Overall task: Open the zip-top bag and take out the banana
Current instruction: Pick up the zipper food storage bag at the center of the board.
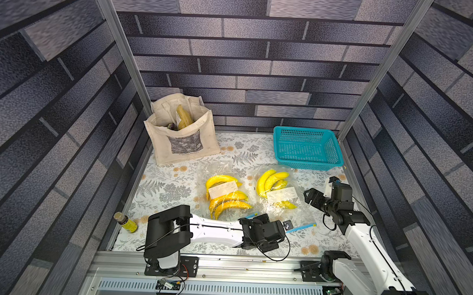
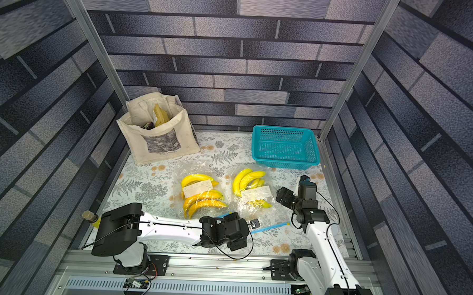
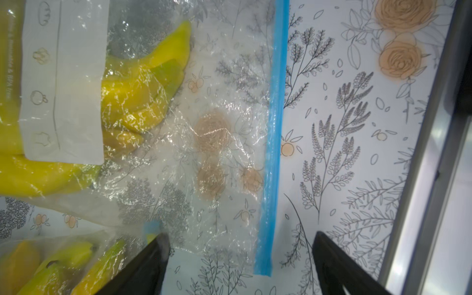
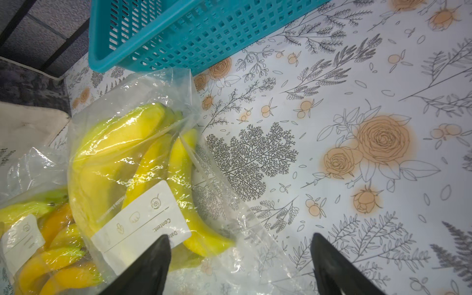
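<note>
One zip-top bag (image 1: 280,195): limp, slippery film
Hold: blue zip strip (image 3: 272,143)
Left fingers (image 3: 143,268): apart over strip
Right fingers (image 4: 148,265): apart

The white label (image 4: 143,219) on the zip-top bag (image 4: 229,242) reads "Content" and "Date"; beside it, "BPA free".

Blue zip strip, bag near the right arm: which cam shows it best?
Left wrist view: the blue zip strip runs nearly full length, close up. In both top views the strip is small, partly hidden behind the left arm. The right wrist view shows the bag and bananas, not the strip.
</note>
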You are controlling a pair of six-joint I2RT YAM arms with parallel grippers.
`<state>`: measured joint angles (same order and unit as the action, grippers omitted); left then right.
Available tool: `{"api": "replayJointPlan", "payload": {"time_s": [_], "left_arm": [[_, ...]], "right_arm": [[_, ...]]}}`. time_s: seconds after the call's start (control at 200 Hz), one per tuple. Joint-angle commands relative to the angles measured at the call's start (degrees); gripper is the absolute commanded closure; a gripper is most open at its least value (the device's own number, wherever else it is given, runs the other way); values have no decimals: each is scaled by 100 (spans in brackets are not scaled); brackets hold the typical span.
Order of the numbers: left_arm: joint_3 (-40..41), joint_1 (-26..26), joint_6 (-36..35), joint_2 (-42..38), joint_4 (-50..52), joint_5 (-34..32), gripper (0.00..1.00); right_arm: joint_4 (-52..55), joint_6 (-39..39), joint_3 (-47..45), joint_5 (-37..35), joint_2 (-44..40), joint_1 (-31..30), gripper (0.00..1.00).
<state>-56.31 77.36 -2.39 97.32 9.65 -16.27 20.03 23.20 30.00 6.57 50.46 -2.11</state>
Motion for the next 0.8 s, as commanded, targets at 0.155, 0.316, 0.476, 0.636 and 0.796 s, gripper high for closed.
{"api": "replayJointPlan", "payload": {"time_s": [0.155, 0.316, 0.476, 0.636, 0.796], "left_arm": [[-331, -237, 331, 530, 115, 174, 23], [-161, -412, 476, 563, -177, 335, 30], [-282, -583, 542, 769, -51, 573, 40], [-292, -777, 694, 847, -60, 915, 52], [-219, -836, 791, 853, -168, 1047, 64]], "right_arm": [[228, -18, 202, 109, -55, 9, 13], [246, -44, 199, 96, -89, 9, 12], [273, -83, 265, 55, -73, 16, 12], [300, -66, 265, 95, -125, 10, 11], [282, -10, 229, 133, -147, 12, 11]]}}
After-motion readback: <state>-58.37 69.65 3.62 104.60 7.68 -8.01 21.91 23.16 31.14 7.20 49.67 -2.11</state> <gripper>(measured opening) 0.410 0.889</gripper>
